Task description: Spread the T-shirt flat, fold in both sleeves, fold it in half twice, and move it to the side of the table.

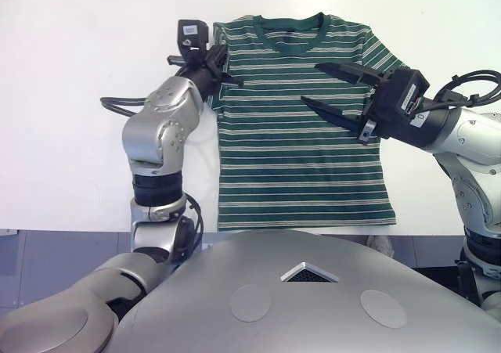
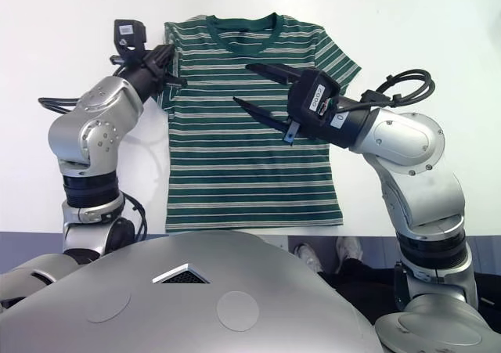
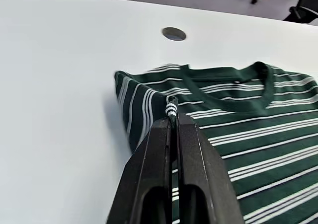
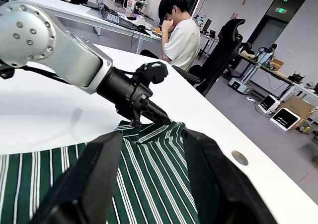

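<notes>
The green striped T-shirt (image 1: 301,149) lies flat on the white bench (image 1: 70,63). The left gripper (image 3: 172,118) has its fingers squeezed tight on a bit of the shirt's edge near the sleeve. The right gripper (image 1: 311,84) has its fingers partly spread over the shirt, holding nothing.

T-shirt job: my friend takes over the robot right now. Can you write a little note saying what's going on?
Left gripper: shut, pinching the edge of the left sleeve at the shirt's side.
Right gripper: open, holding nothing, above the chest of the shirt.
T-shirt: lies flat on the white table, collar at the far end.
Done: the shirt is spread flat. The left sleeve looks drawn in but is not let go.
Left: fold in the right sleeve, which sticks out, fold in half twice, then move the shirt to the table's side.
</notes>
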Robot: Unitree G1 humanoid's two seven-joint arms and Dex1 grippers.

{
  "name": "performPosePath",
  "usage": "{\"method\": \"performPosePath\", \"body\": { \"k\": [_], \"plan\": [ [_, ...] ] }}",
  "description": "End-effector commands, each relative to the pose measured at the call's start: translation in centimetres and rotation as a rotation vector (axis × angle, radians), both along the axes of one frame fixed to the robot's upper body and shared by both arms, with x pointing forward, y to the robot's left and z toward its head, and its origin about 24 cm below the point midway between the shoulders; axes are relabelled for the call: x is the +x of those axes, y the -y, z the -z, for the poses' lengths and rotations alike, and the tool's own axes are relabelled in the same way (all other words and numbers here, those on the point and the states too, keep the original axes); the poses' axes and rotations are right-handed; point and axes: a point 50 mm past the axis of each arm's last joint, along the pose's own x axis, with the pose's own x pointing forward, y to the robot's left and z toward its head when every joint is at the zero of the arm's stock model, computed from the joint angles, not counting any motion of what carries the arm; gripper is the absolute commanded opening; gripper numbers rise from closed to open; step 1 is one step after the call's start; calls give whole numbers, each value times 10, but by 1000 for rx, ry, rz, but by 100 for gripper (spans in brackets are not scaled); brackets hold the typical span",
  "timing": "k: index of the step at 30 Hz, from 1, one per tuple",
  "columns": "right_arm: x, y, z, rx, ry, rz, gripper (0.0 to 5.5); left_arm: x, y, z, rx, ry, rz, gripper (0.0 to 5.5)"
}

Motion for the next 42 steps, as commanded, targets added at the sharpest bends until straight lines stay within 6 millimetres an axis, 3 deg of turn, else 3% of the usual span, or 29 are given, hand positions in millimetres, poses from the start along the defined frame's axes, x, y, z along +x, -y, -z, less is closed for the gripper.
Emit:
{"method": "performPosePath", "body": {
  "k": [1,5,9,14,16,17,20,26,29,33,37,42],
  "plan": [
    [3,-3,-1,6,17,0,224,4,24,1,-18,-8,38,4],
    [3,-4,0,13,18,-3,224,7,42,5,-102,-51,62,4],
    [3,-4,1,21,18,8,224,10,51,-9,-188,-24,121,73],
    [8,-1,1,56,15,59,224,11,53,-20,-166,21,169,148],
    [18,5,0,98,34,154,224,10,53,-22,-155,29,174,165],
    [29,13,0,123,62,282,224,14,49,-26,-161,64,138,165],
    [54,50,19,225,37,719,240,26,29,-44,-209,211,-17,170],
    [54,100,88,259,-222,1244,350,25,10,-46,-190,290,-93,170],
    [57,108,104,260,-272,1342,413,23,13,-42,-191,281,-89,170],
    [74,105,124,258,-412,1398,413,21,15,-39,-189,275,-96,170],
    [87,93,132,337,-511,1400,413,24,14,-40,-180,281,-103,170],
    [87,86,140,320,-567,1401,311,25,11,-39,-174,286,-119,170]
  ]
}}
